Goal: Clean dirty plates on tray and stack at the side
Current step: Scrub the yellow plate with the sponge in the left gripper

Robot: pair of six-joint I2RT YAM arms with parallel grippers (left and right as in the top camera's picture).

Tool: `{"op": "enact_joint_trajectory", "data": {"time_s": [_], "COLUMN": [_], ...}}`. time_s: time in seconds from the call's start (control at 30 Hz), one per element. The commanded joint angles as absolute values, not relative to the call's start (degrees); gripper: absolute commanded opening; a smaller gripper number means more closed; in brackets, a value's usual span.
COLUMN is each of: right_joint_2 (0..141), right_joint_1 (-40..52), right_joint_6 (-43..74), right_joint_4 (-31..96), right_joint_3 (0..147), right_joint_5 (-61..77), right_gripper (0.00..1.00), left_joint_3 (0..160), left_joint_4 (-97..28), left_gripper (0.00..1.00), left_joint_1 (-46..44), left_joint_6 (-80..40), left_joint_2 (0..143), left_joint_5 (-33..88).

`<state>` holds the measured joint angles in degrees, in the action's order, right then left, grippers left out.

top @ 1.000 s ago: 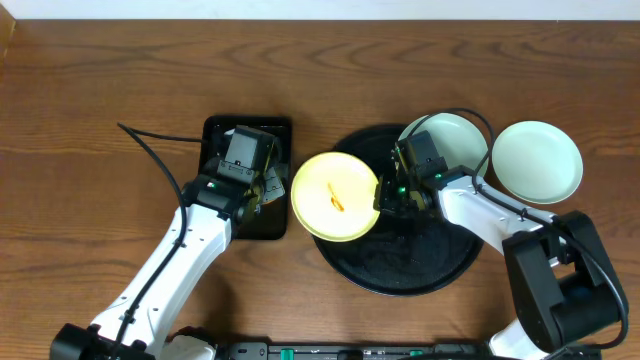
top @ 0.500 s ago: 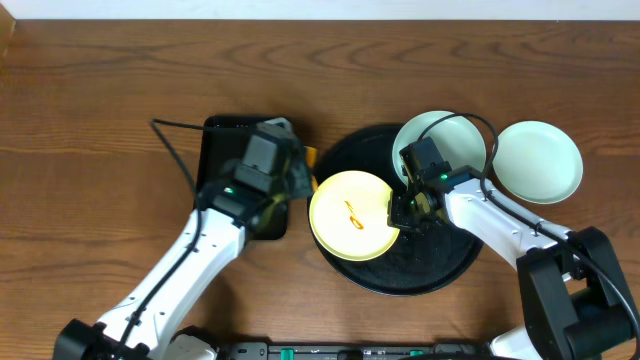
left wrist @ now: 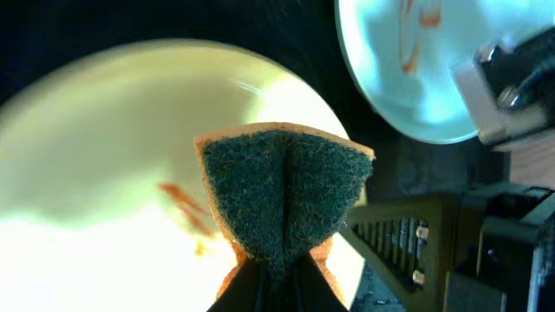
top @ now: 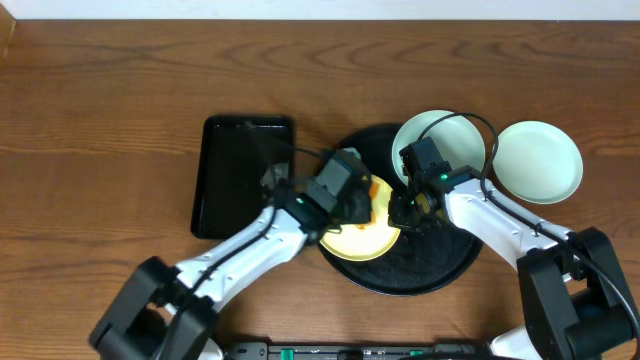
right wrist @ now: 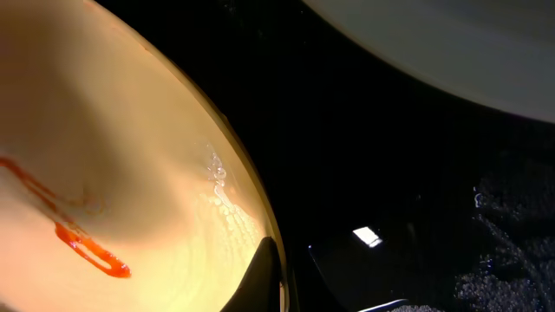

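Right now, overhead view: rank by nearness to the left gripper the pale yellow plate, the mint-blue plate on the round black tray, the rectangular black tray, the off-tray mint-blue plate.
1. Pale yellow plate, under the left gripper.
2. Mint-blue plate on the round black tray, right.
3. Rectangular black tray, left.
4. Off-tray mint-blue plate, far right.

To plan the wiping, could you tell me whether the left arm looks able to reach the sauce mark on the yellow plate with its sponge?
Probably yes. The left gripper holds the sponge right over the yellow plate, the sauce mark lies bare beside it, and the right gripper pinches only the rim.
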<state>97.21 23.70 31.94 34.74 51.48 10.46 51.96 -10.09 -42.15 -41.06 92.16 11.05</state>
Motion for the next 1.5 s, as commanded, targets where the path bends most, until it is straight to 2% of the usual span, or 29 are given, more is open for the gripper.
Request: {"op": "enact_joint_trajectory", "data": {"time_s": [0.0, 0.3, 0.6, 0.77, 0.97, 1.2, 1.47], "right_joint_2": [97.49, 97.49, 97.49, 97.49, 97.49, 97.06, 88.12], "right_joint_1": [24.05, 24.05, 24.05, 24.05, 24.05, 24.05, 23.94], "right_joint_6": [30.98, 30.98, 30.98, 30.96, 30.96, 27.51, 23.03], "right_joint_4": [35.57, 36.07, 36.23, 36.53, 36.49, 32.95, 28.67], "right_joint_3": [50.43, 50.43, 50.43, 50.43, 50.43, 50.57, 51.37], "right_joint_5": [5.41, 5.43, 5.43, 5.43, 5.43, 7.99, 4.16], "right_gripper": [0.01, 0.01, 0.01, 0.01, 0.01, 0.01, 0.01], "left_joint_3": [51.51, 51.51, 51.55, 51.68, 51.68, 51.66, 51.59], "left_joint_4": [-9.96, -9.91, -10.39, -10.94, -16.73, -25.56, -30.57], "left_gripper": [0.08, 0.08, 0.08, 0.08, 0.07, 0.07, 0.07], "left_joint_1": [-43.24, -43.46, -42.35, -40.64, -40.12, -33.39, -23.35], "left_joint_6": [-46.48, -46.19, -38.41, -34.74, -33.21, -33.21, -33.19], "left_joint_2": [94.26, 100.09, 100.82, 98.26, 87.44, 76.93, 76.36], "left_joint_5": [12.03, 10.59, -7.64, -7.27, -6.24, -9.08, -9.02]}}
